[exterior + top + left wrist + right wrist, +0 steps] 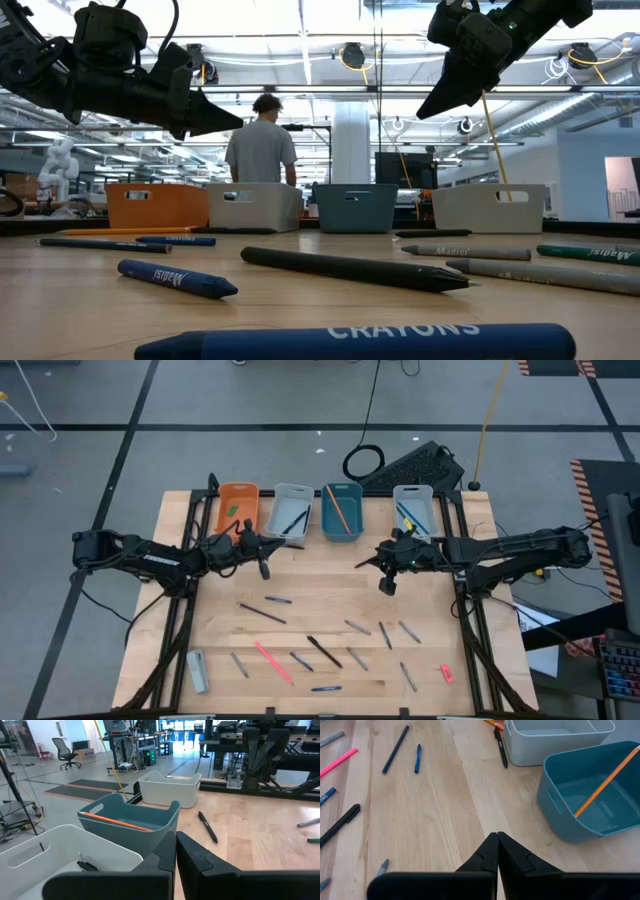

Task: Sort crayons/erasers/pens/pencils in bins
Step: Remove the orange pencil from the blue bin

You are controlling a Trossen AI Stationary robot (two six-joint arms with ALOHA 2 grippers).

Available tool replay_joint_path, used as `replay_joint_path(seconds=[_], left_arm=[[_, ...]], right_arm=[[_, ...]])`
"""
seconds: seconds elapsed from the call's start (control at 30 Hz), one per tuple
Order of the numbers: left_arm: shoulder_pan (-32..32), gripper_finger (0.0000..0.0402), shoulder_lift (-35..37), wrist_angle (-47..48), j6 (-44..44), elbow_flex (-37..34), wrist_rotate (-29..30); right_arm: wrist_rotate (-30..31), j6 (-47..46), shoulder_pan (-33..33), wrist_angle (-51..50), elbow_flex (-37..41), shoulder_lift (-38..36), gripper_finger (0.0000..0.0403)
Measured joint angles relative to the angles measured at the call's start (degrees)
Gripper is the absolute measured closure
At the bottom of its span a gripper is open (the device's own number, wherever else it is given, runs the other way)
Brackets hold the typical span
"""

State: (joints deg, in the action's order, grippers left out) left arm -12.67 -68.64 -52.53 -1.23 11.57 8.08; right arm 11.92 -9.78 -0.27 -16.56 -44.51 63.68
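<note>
Blue crayon (355, 342) foreground | both jaws clenched, empty, raised | pink eraser (446, 673) well apart, table's near edge

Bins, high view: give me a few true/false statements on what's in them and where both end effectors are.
1. The teal bin holds an orange pencil. True.
2. The left end effector grips a crayon. False: it is shut on nothing.
3. The pink-red eraser lies in the orange bin. False: it is on the table, near the front right.
4. The right end effector hangs over a dark pen below the bins. True.
5. All four bins sit along the table's far edge. True.
</note>
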Motion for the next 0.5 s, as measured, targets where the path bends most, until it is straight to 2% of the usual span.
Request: replay_joint_path(seconds=[0.2,0.5], left_arm=[[-1.66,0.0385,0.00,0.00,0.00,0.00,0.00],[-7.38,0.0385,0.09,0.04,-0.63,0.00,-0.55]], right_arm=[[0.00,0.00,0.00,-0.01,0.02,0.00,0.0403],[0.08,-0.10,-0.64,0.10,0.02,0.00,0.0403]])
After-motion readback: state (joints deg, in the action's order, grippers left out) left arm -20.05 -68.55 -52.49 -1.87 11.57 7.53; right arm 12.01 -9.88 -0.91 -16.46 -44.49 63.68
